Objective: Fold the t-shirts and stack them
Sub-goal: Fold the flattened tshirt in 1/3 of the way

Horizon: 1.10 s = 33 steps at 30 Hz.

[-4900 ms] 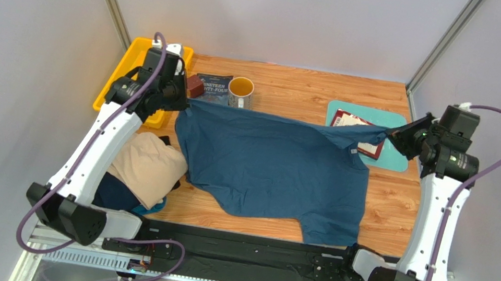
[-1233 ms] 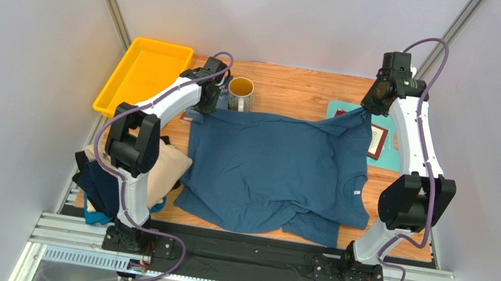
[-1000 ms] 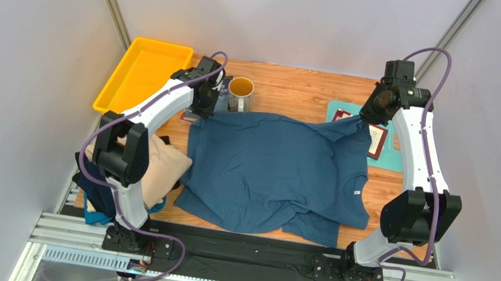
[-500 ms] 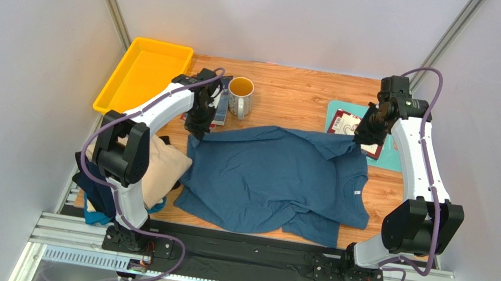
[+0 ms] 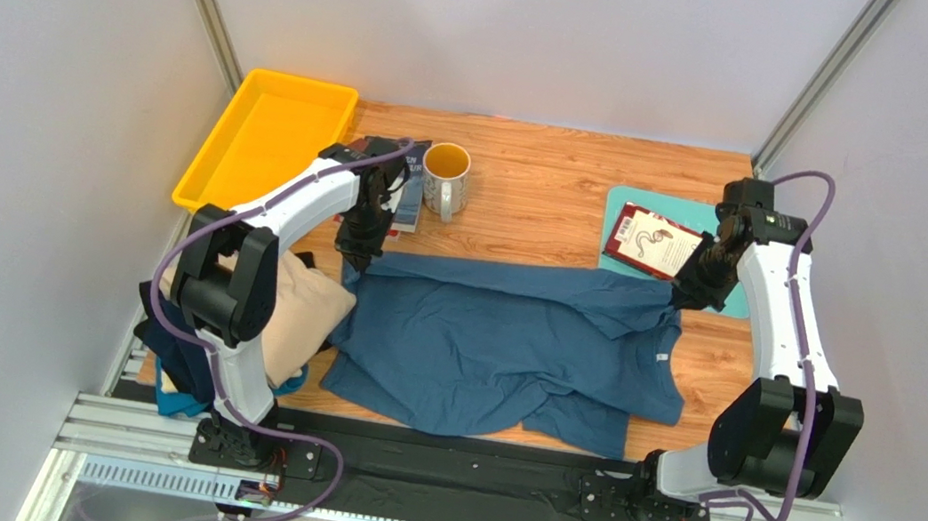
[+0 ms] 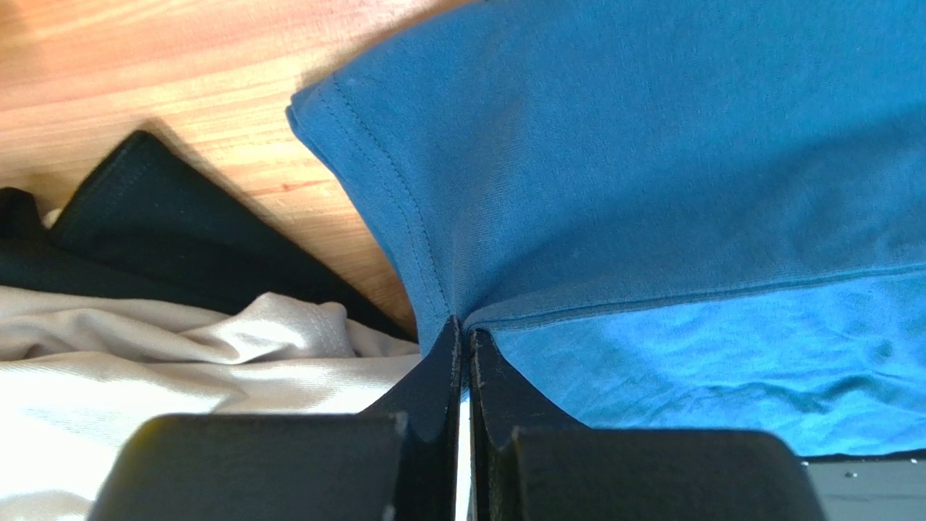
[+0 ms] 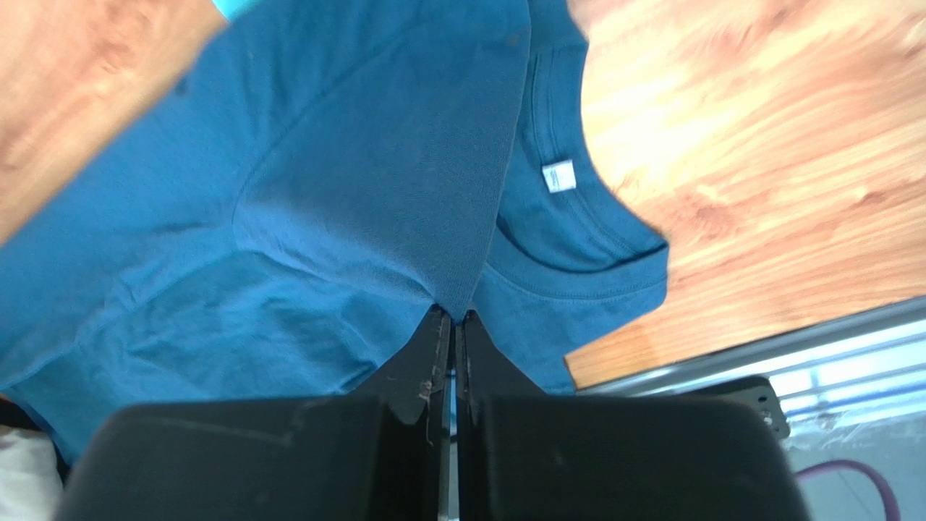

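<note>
Top external view: left gripper (image 5: 357,253) and right gripper (image 5: 684,292), each clamped on a corner of the large teal-blue cotton t-shirt (image 5: 499,346), have dragged its far edge nearward — cloth stretched between them, the rest spread nearward on the worktop (image 5: 544,204) — first fold seemingly underway.

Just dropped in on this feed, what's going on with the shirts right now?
Both arms are working the teal-blue t-shirt on the table. The left end effector and right end effector are each shut on its far edge, one at either end, and that edge is doubled over toward the near side, so the first fold is partway done. A beige t-shirt and a dark navy t-shirt lie heaped at the left.
</note>
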{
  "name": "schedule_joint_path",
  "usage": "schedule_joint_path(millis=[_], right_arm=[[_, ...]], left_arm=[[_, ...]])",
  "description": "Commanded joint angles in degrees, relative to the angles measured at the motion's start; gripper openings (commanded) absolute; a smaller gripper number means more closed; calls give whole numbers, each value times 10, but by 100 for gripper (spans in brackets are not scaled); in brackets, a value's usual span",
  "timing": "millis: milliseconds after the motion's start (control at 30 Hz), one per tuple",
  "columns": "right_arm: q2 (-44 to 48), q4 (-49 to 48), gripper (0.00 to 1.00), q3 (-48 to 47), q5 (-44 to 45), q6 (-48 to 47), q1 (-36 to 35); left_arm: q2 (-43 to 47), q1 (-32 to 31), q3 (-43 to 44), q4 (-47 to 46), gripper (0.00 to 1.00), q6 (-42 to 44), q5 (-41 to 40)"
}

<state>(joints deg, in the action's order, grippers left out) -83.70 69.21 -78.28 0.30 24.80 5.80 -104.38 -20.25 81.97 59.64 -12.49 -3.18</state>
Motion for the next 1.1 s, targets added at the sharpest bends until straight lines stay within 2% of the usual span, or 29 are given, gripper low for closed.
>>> schedule_joint_path(millis=[0, 100, 133, 167, 233, 400, 433, 500, 533, 733, 767, 900, 1067], right_arm=[[-7, -10, 0, 29, -27, 14, 0], [-28, -17, 0, 40, -36, 20, 1], [-34, -16, 6, 40, -39, 21, 1], [-39, -14, 13, 41, -41, 18, 0], [-49, -7, 17, 41, -43, 15, 0], [-45, -4, 19, 45, -21, 13, 1], [-50, -3, 26, 44, -21, 10, 1], [-59, 6, 33, 32, -18, 6, 1], [-64, 7, 41, 30, -16, 6, 1], [-44, 2, 51, -18, -6, -3, 1], [-32, 1, 54, -28, -6, -3, 1], [-33, -7, 56, -72, -64, -15, -6], [-59, -5, 56, -81, -125, -20, -55]], left_arm=[[-34, 0, 17, 29, 0, 3, 10], [-82, 0, 51, 56, 0, 5, 2], [-96, 0, 55, 60, 2, -1, -2], [-98, 0, 57, 64, 10, -4, -2], [-98, 0, 56, 71, 23, -17, -8], [-91, 0, 36, 78, 28, -23, -34], [-94, 0, 35, 79, 35, -23, -41], [-98, 0, 35, 86, 37, -25, -48], [-99, 0, 35, 87, 42, -26, -53], [-52, 0, 36, 67, 43, -39, -55], [-43, 0, 36, 55, 46, -39, -53], [-29, 0, 60, 44, 48, -33, -41], [-72, 0, 94, 58, 48, -38, -8]])
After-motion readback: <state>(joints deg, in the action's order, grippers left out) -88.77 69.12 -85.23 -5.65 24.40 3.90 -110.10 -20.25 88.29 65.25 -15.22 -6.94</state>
